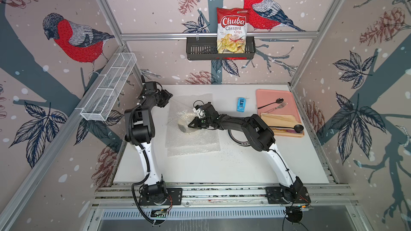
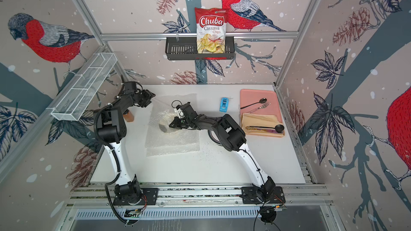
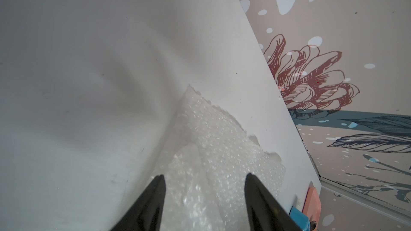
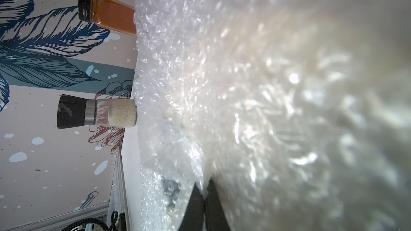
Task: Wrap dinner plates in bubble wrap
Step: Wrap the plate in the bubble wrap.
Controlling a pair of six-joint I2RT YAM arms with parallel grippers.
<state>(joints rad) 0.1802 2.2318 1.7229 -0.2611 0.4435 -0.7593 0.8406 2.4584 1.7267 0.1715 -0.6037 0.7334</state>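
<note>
Top views: Chuba Cassava Chips bag (image 1: 232, 31) (image 2: 210, 31)

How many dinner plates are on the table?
2. One plate lies under the bubble wrap; a second plate sits partly hidden beneath the right arm. More may be hidden.
</note>
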